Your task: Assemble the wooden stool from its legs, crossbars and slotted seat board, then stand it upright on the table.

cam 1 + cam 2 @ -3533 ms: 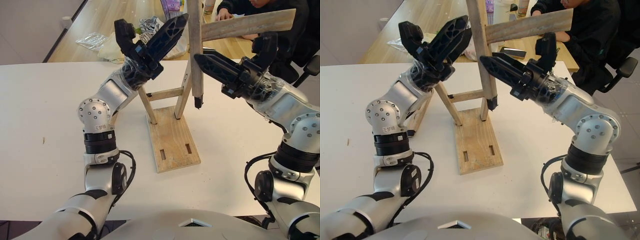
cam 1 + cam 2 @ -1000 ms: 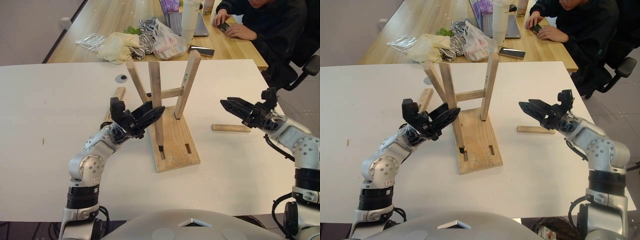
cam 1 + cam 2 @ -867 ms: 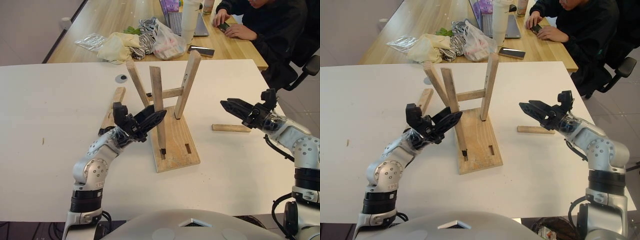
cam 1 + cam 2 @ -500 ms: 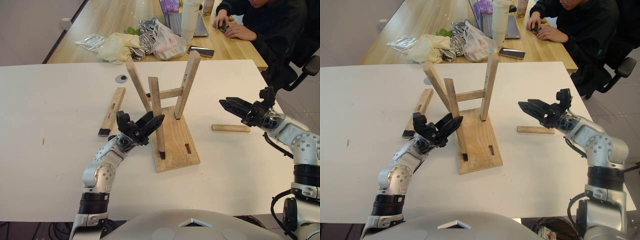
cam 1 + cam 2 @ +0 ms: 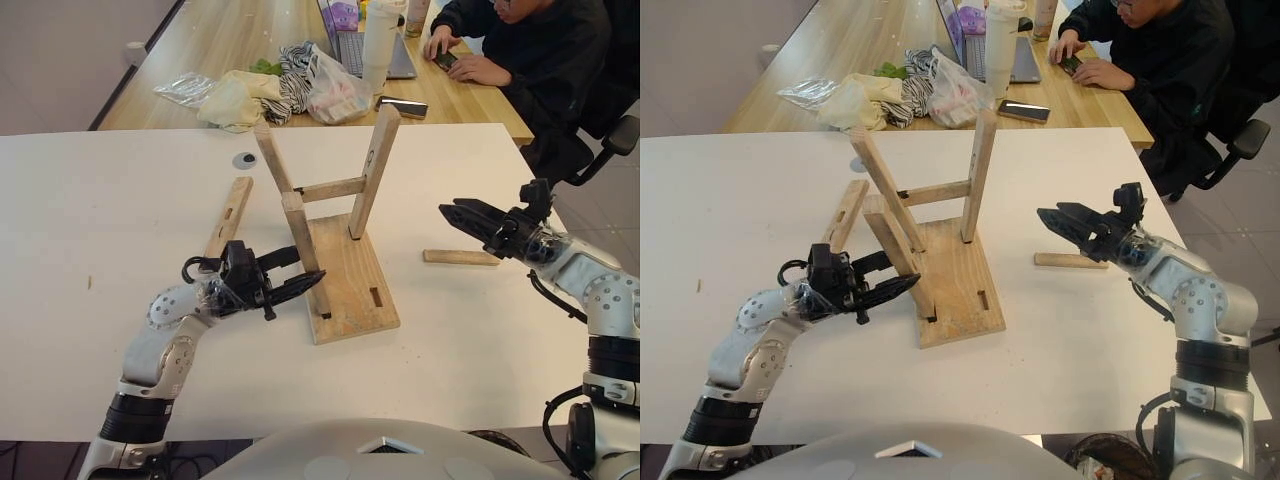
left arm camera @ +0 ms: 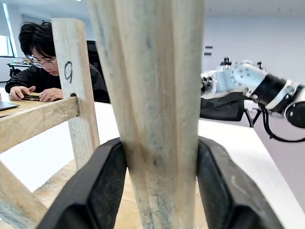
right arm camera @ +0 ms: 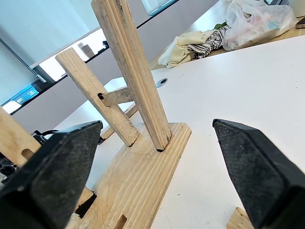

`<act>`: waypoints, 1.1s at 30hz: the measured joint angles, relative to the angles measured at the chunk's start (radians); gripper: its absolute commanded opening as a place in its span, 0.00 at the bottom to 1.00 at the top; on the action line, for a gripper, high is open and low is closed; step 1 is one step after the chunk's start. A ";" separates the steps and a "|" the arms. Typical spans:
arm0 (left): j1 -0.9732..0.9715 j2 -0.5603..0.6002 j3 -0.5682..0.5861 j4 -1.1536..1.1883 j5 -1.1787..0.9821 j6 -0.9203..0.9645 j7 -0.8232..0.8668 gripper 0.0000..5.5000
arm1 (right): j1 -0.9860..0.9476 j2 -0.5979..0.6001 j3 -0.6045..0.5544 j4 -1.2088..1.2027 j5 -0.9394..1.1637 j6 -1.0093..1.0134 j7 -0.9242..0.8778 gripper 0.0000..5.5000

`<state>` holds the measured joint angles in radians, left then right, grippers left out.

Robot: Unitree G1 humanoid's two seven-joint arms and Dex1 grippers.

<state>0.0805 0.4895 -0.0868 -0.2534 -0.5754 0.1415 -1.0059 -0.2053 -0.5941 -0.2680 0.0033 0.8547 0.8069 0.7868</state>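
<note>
A white table point(image 5: 100, 230) holds the stool parts, with the seat board point(image 5: 345, 255) lying flat in the middle.

At the near end of the seat board, the left gripper point(image 5: 308, 268) is squeezed shut on the held leg point(image 5: 300, 225). The foot of this leg sits in the near left slot, but the leg leans over. The step looks like pushing this leg in. Next, I think it must be tipped straight and pressed down.

Beside it on the seat board is the empty slot point(image 5: 375, 296).

To the right of the seat board lies the loose crossbar point(image 5: 462, 257). The right gripper point(image 5: 452, 210) hangs just above it, fingers spread wide, holding nothing.

At the far end of the seat board stand the standing legs point(image 5: 375, 165), joined by the fitted crossbar point(image 5: 330, 188).

To the left of the seat board lies the loose leg point(image 5: 230, 215).

Count: 1 seat board, 4 legs (2 standing, 1 held, 1 lying), 2 crossbars (1 fitted, 1 loose).
</note>
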 measured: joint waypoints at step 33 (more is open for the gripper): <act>-0.391 0.360 -0.288 0.279 0.294 0.223 -0.060 0.57 | 0.172 0.196 -0.044 -0.227 0.045 -0.091 -0.235 0.77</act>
<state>-0.3103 0.8492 -0.3744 0.0256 -0.2817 0.3645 -1.0661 -0.0336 -0.3978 -0.3121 -0.2236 0.8995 0.7158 0.5519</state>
